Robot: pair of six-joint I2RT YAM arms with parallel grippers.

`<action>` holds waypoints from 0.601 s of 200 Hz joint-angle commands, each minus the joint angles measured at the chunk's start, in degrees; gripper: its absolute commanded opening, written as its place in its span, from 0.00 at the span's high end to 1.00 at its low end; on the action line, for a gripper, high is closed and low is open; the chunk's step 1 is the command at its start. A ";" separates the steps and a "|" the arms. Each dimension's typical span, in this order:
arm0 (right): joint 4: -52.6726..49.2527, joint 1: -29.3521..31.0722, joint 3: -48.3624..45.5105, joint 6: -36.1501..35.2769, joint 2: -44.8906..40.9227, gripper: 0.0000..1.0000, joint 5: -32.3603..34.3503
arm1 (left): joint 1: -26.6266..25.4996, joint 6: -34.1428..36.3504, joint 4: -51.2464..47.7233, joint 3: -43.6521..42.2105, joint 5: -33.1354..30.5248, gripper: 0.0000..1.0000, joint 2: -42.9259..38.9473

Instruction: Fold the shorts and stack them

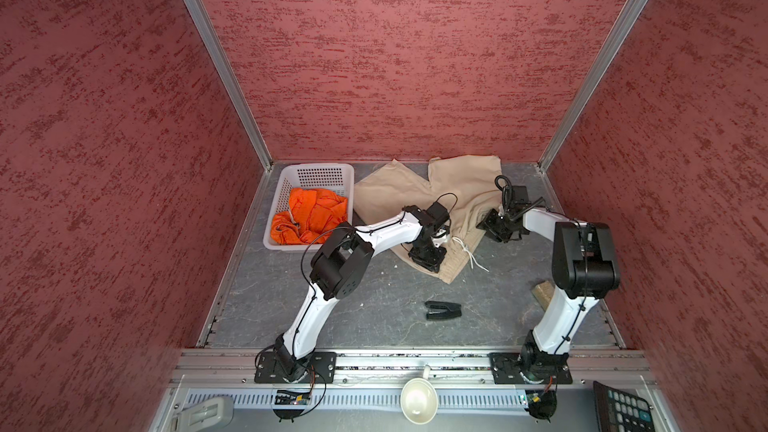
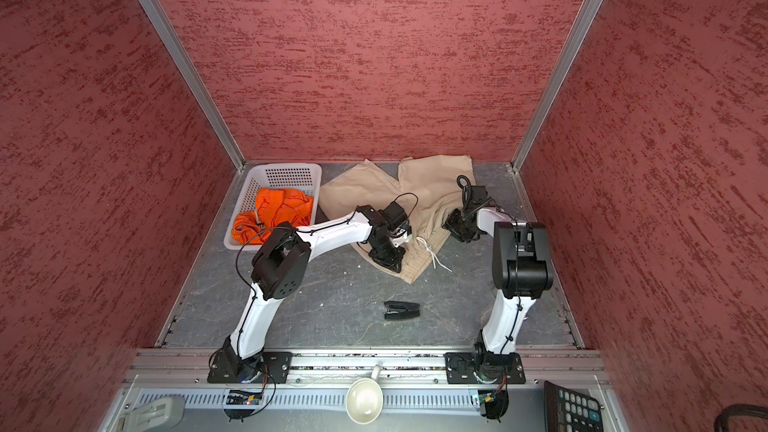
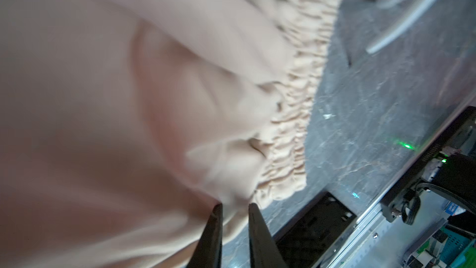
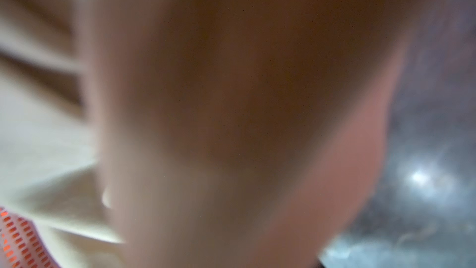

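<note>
The beige shorts lay spread on the grey table towards the back wall, both legs pointing at the wall and the gathered waistband turned to the front. The white drawstring trailed off the waistband onto the table. The orange shorts sat crumpled inside the white basket, which stood just beside the beige pair, in the back left corner.

The left gripper was down on the beige shorts at the near left end of the waistband. In the left wrist view its two black fingers stood narrow, with a fold of beige cloth between them right beside the waistband, and they were opening, letting go of the cloth.

The right gripper was at the right edge of the beige shorts, by the other end of the waistband. Its wrist view was filled by blurred beige cloth close to the lens, and I could not tell how wide its jaws stood.

A small black tool lay on the bare table nearer the front, well apart from both pairs.
</note>
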 commanded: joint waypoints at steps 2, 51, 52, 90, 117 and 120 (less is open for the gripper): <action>-7.51 -1.76 3.35 -4.38 0.08 0.56 4.87 | -1.66 -0.40 -0.66 4.38 2.36 0.76 1.08; -13.15 -0.48 -4.20 -1.40 -18.57 0.55 4.56 | 7.07 -7.53 3.00 -0.41 0.18 0.73 -7.61; -13.16 -0.34 -4.52 -1.26 -19.07 0.55 4.49 | 7.44 -7.72 3.13 -0.69 0.14 0.73 -7.79; -6.28 10.52 -12.65 8.10 -28.40 0.57 -0.14 | 19.85 -10.76 4.37 -2.67 -2.57 0.74 -7.85; 0.14 21.22 -13.81 11.32 -24.75 0.57 -1.39 | 25.79 -9.51 1.73 2.32 -4.73 0.75 -2.75; 0.59 22.15 -13.70 11.45 -23.71 0.57 -1.53 | 26.13 -9.11 1.48 2.98 -5.13 0.75 -2.20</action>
